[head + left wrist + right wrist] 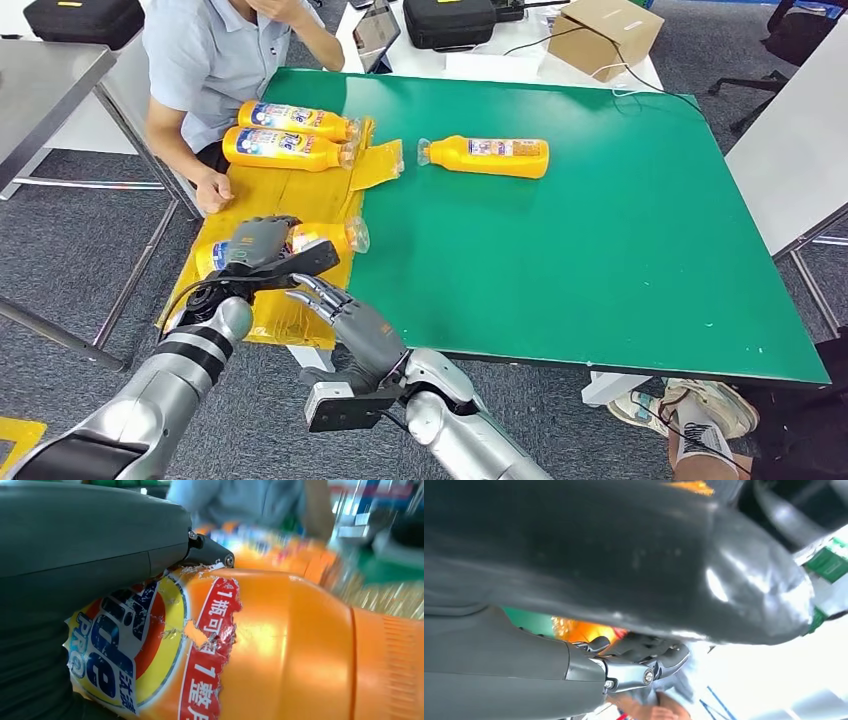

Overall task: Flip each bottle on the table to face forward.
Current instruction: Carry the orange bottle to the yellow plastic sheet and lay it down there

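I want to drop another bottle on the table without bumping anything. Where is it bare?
Bare: the green table right of and nearer than the lone bottle. Crowded: the yellow sheet, with two bottles by the person's hand and the left hand gripping another.

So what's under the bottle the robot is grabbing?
Yellow cardboard, lying over the green table's edge, sits under the bottle. The left hand covers the bottle's middle, so the spot right beneath is hidden.

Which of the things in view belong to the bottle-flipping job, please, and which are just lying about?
Job:
bottle under the left hand
left hand
two bottles by the person
lone bottle on the green mat

Lying about:
cardboard box
black cases
tablet
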You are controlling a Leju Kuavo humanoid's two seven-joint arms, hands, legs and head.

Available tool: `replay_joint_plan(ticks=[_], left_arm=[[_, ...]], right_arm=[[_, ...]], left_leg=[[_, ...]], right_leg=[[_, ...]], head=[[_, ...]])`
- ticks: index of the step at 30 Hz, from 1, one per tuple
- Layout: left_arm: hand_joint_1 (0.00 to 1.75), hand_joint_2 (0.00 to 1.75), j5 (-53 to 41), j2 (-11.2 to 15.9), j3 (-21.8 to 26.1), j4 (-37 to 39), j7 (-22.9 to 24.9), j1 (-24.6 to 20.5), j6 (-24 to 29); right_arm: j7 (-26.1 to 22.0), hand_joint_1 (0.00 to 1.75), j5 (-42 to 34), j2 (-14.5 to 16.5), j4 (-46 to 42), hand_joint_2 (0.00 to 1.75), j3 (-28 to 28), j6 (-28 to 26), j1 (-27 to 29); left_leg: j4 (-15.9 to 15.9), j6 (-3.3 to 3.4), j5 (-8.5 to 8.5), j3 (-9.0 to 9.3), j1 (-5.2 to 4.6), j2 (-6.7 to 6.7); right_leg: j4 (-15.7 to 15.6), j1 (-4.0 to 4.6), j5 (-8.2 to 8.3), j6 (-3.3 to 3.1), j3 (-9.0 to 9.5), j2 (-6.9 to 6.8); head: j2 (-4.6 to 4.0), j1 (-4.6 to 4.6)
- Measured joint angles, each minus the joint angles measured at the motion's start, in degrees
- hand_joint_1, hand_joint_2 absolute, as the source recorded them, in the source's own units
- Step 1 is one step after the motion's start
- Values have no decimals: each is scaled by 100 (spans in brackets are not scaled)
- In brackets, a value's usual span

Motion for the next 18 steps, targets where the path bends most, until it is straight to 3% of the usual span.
replay_joint_plan(ticks=[4, 7, 11, 12, 18], left_arm=[[175, 175, -89, 11, -109, 707, 70, -239, -256], [162, 175, -75, 5, -146, 1051, 23, -400, -460], [10, 175, 10, -42, -187, 1353, -26, -495, -540], [0, 175, 71, -57, -186, 1401, -40, -502, -528], [0, 175, 1215, -165, 225, 1538, -548, -511, -885]], right_arm=[[-14, 0, -4, 0, -25, 0, 93, 129, 3], [-32, 0, -31, 0, -25, 0, 151, 197, 3], [-71, 0, -109, 0, -12, 0, 220, 221, 1], [-79, 0, -121, 0, -3, 0, 233, 221, 0], [-126, 0, -193, 1, 80, 0, 290, 195, -3]], left_leg=[[0, -1, -1, -2, 0, -2], [0, -1, -2, -1, 0, -2], [-1, -1, -2, 6, 0, -1], [-1, -1, -2, 9, 0, -2], [-1, -1, -1, 22, 0, -10]], right_leg=[[-1, 0, -1, 0, -3, 0], [-1, 0, -1, -1, -1, 0], [-1, 0, -1, -1, 5, 0], [-1, 0, -1, -1, 9, -1], [0, 0, -2, -1, 26, -3]], head=[[0, -1], [0, -1], [0, -2], [0, -1], [0, -2]])
